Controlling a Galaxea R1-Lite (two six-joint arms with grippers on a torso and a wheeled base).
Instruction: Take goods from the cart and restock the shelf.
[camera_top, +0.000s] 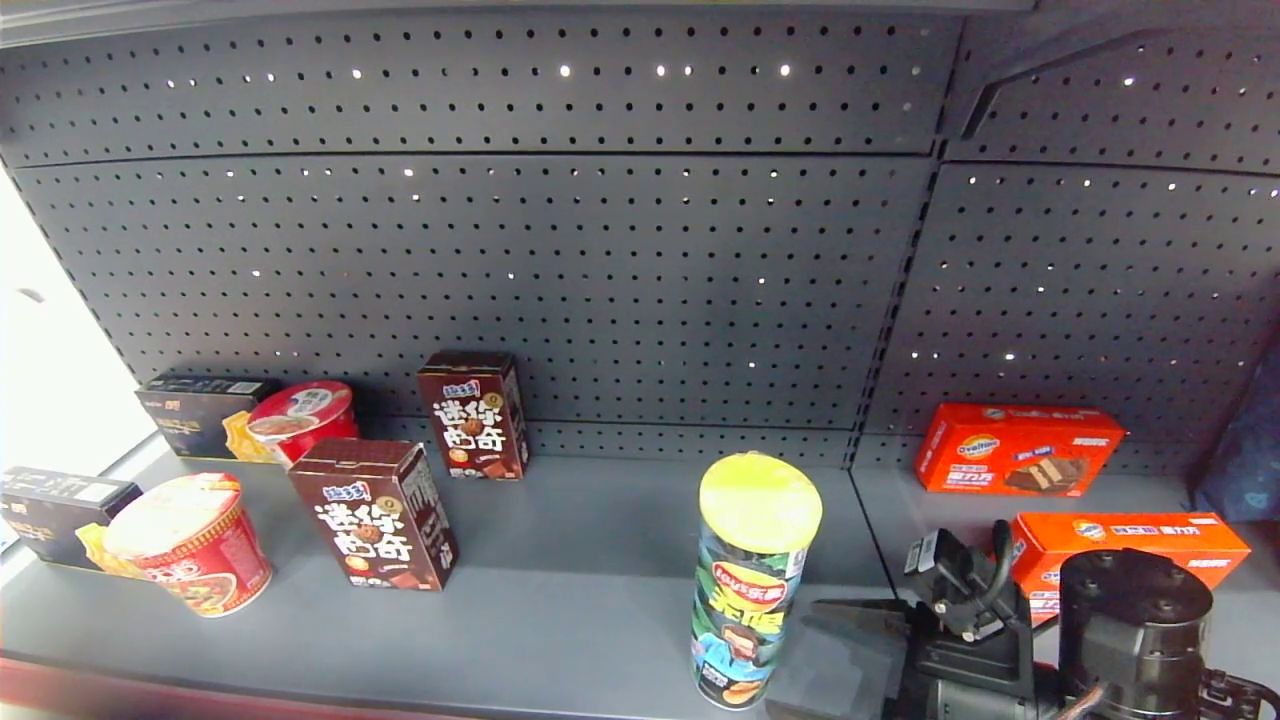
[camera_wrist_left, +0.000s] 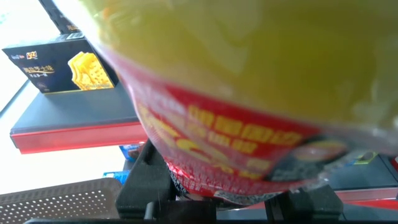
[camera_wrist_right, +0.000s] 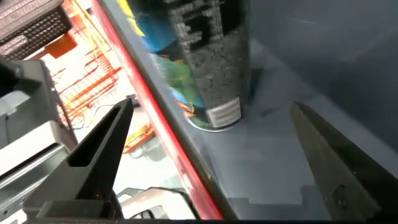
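Chips can (camera_top: 755, 580) stands upright near the front edge of the grey shelf (camera_top: 600, 560), just left of the shelf divider. It is a tall tube with a yellow lid and a blue-green printed wrap bearing a red and yellow logo. The right pincer (camera_wrist_right: 211, 134) sits low beside it, spread wide and holding nothing, its dark fingers (camera_wrist_right: 99, 149) apart from the can's base. The left pincer (camera_wrist_left: 224, 202) carries a noodle cup (camera_wrist_left: 249, 112), red-walled with a yellow top, clear of any surface, out in front of the shelf's red front lip. Farther left on the shelf stand two brown boxes (camera_top: 375, 525), red noodle cups (camera_top: 190, 540) and black boxes (camera_top: 60, 505); orange boxes (camera_top: 1015, 450) lie to the right.
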